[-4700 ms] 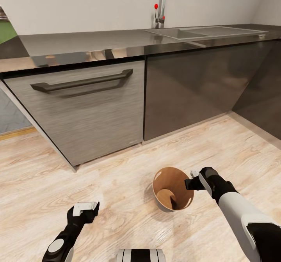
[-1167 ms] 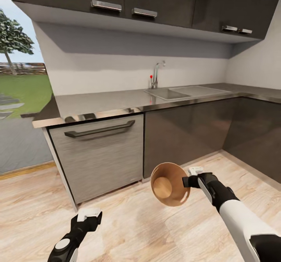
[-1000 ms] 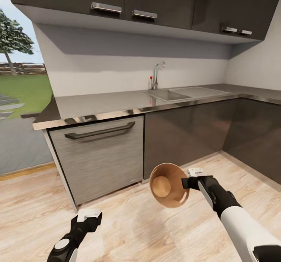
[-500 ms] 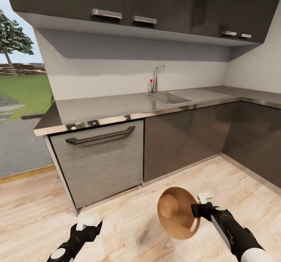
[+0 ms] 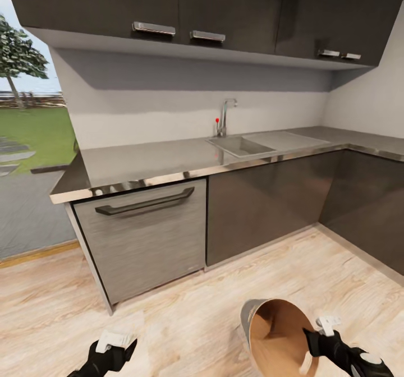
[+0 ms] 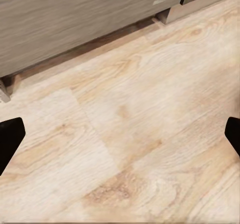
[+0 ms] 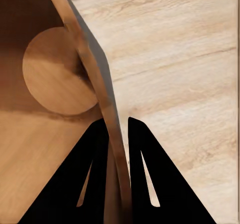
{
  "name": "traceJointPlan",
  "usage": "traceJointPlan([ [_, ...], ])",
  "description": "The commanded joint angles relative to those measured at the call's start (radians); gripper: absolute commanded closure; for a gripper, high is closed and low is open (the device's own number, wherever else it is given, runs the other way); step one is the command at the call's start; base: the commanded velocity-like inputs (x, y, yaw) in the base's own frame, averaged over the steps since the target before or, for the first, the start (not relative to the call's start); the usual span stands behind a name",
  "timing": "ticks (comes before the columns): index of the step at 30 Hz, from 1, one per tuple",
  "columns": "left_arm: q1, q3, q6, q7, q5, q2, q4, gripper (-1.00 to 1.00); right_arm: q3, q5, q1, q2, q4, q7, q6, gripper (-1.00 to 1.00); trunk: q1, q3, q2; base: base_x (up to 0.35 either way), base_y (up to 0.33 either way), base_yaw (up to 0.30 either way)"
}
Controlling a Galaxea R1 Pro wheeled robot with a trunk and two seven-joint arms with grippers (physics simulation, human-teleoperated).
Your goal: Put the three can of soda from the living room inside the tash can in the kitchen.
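Observation:
The tash can [image 5: 276,336], pale grey outside and brown inside, hangs tilted at the bottom right of the head view, above the pale wood floor. My right gripper [image 5: 314,339] is shut on its rim. In the right wrist view the two black fingers [image 7: 145,169] pinch the bin's wall [image 7: 84,48], one inside and one outside, and the round brown bottom [image 7: 56,71] looks bare. My left gripper [image 5: 114,348] hangs open low at the left, holding nothing; its fingertips [image 6: 10,136] stand wide apart over the floor. The cans of soda are out of view.
Ahead runs the kitchen's steel countertop [image 5: 151,161] with a sink [image 5: 247,144] and tall tap [image 5: 224,116]. Below it are grey cabinet fronts, one with a dark bar handle [image 5: 145,201]. Dark wall cabinets [image 5: 179,1] hang above. A lawn [image 5: 33,130] shows at the left.
My right arm has dropped and drawn back with the bin, which now hangs lower and to the right with its mouth turned more sideways. The left gripper sits lower in the picture. The camera shifted slightly.

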Motion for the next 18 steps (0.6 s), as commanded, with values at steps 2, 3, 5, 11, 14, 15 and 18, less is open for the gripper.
traceJointPlan([
  [2,0.004,0.000,-0.021,-0.003,0.001,0.013,0.009,-1.00,-0.007,-0.014,0.027,0.000,-0.008,0.013,-0.032,1.00,-0.008,0.007,0.014,0.000,0.000,0.000],
  [3,0.005,0.000,-0.030,-0.004,0.002,0.019,0.011,-1.00,-0.008,-0.014,0.033,0.000,-0.008,0.014,-0.039,1.00,-0.012,0.010,0.021,0.000,0.000,0.000],
  [5,0.007,0.000,-0.060,-0.021,0.001,0.041,0.016,-1.00,-0.009,-0.014,0.045,0.000,-0.008,0.016,-0.054,1.00,-0.019,0.016,0.035,0.000,0.000,0.000],
  [11,0.007,0.000,-0.130,-0.087,0.004,0.067,0.088,-1.00,-0.012,-0.014,0.086,-0.003,-0.003,0.016,-0.076,1.00,-0.042,0.035,0.077,0.000,0.000,0.000],
  [14,0.007,0.000,-0.144,-0.125,0.003,0.070,0.109,-1.00,-0.012,-0.014,0.098,-0.006,0.001,0.016,-0.086,1.00,-0.054,0.044,0.098,0.000,0.000,0.000],
  [15,0.007,0.000,-0.145,-0.139,0.003,0.071,0.115,-1.00,-0.012,-0.014,0.100,-0.007,0.002,0.016,-0.091,1.00,-0.058,0.047,0.105,0.000,0.000,0.000],
  [18,0.005,0.005,-0.151,-0.225,0.002,0.072,0.158,-1.00,-0.012,-0.015,0.113,-0.009,0.003,0.016,-0.112,1.00,-0.069,0.057,0.126,0.000,0.000,0.000],
])
